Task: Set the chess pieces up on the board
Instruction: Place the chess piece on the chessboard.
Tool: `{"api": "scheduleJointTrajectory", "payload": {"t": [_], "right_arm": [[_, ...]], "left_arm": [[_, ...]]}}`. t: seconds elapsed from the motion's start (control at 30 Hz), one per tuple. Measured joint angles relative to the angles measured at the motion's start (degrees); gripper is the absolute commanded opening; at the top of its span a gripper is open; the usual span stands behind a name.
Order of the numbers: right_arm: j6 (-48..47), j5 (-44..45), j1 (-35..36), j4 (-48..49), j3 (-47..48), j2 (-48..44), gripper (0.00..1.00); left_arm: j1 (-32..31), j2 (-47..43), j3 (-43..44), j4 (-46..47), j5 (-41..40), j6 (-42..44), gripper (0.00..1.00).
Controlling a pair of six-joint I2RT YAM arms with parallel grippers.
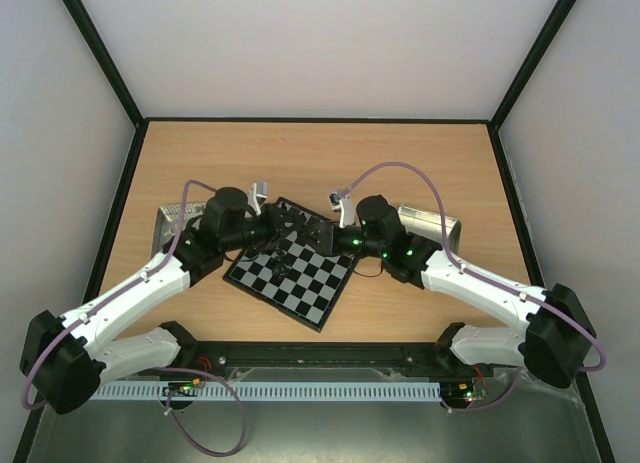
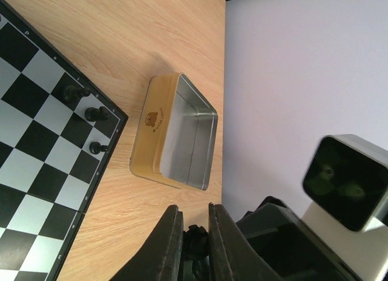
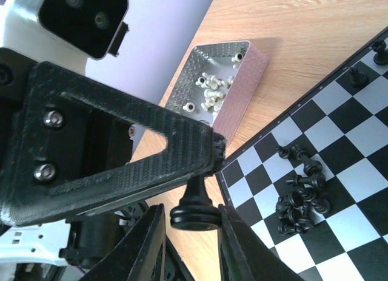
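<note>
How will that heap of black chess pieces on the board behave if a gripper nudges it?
The chess pieces lie jumbled together, so they would probably scatter, not move as one. Their round turned bodies look apt to roll across the smooth board. Being tiny, they are likely light.

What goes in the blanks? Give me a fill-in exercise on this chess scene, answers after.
1. The gold tin beside the board contains ____.
2. The patterned tin holds ____ chess pieces.
3. The heap lying on the board is coloured ____.
4. The lone chessman between the right gripper's fingers is coloured ____.
Missing words: nothing; white; black; black.
</note>
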Motion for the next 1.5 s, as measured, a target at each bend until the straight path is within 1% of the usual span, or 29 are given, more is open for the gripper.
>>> {"api": "scheduleJointTrajectory", "payload": {"t": [0.23, 0.3, 0.33, 0.4, 0.43, 0.47, 0.53, 0.6, 0.67, 0.7, 0.73, 0.8, 1.0, 1.03, 1.1, 1.2, 1.3, 1.4, 1.5], "right_arm": [[-1.03, 0.44, 0.02, 0.00, 0.00, 0.63, 0.08], [-1.25, 0.46, 0.02, 0.02, 0.00, 0.63, 0.05], [-1.51, 0.48, 0.02, 0.02, 0.00, 0.63, 0.03], [-2.32, 0.42, 0.02, 0.02, 0.00, 0.61, 0.02], [-2.93, 0.31, 0.02, 0.02, 0.00, 0.61, 0.02], [-3.72, 0.26, 0.02, 0.07, 0.00, 0.57, 0.02], [-5.66, -0.07, 0.02, 0.02, 0.00, 0.33, 0.02], [-7.98, -1.03, 0.02, -0.09, 0.00, -0.61, 0.02], [-10.45, -2.43, 0.02, -0.22, 0.00, -2.45, 0.02], [-11.56, -3.26, 0.02, -0.24, 0.00, -3.48, 0.02], [-12.57, -4.15, 0.02, -0.24, 0.00, -4.48, 0.02], [-14.58, -6.25, 0.02, -0.31, 0.11, -6.56, 0.02], [-18.51, -12.17, 0.02, -0.81, 1.31, -9.01, 0.02], [-18.88, -13.03, 0.02, -0.94, 1.31, -9.11, 0.02], [-19.30, -14.19, 0.02, -1.18, 1.31, -9.27, 0.02], [-20.06, -15.47, 0.02, -1.88, 1.31, -9.55, 0.02], [-20.39, -15.87, 0.02, -2.60, 1.31, -9.60, 0.02], [-20.48, -16.13, 0.02, -2.93, 1.31, -9.60, 0.02], [-20.46, -16.09, 0.02, -2.62, 1.31, -9.60, 0.02]], "left_arm": [[0.04, -0.31, 0.22, -0.66, -0.11, -0.02, 0.04], [0.07, -0.35, 0.22, -0.79, -0.11, 0.00, 0.06], [0.07, -0.39, 0.22, -0.83, -0.11, 0.00, 0.11], [0.07, -0.61, 0.22, -1.05, -0.11, 0.00, 0.29], [0.07, -0.79, 0.24, -1.25, -0.13, 0.11, 0.40], [0.07, -0.96, 0.24, -1.42, 0.11, 0.17, 0.48], [0.07, -1.57, 0.24, -1.73, 1.07, -0.15, 0.58], [0.24, -2.54, 0.31, -1.73, 2.45, 0.48, 0.65], [0.63, -3.91, 0.44, -1.51, 4.61, 1.14, 0.70], [0.90, -4.55, 0.63, -1.25, 5.97, 1.55, 0.71], [1.09, -4.96, 0.83, -0.92, 7.45, 2.10, 0.71], [1.40, -5.60, 1.22, 0.09, 11.08, 2.84, 0.67], [2.10, -6.67, 1.99, 0.94, 18.95, 5.42, 0.41], [2.19, -6.84, 2.14, 1.07, 19.76, 5.46, 0.39], [2.43, -7.37, 2.40, 1.31, 21.51, 6.12, 0.39], [2.71, -7.82, 3.17, 1.64, 23.65, 6.78, 0.43], [2.75, -8.22, 3.23, 1.81, 25.09, 7.13, 0.43], [2.75, -8.35, 3.23, 1.75, 26.14, 7.50, 0.35], [2.75, -8.37, 3.21, 1.31, 26.58, 8.09, 0.25]]}}
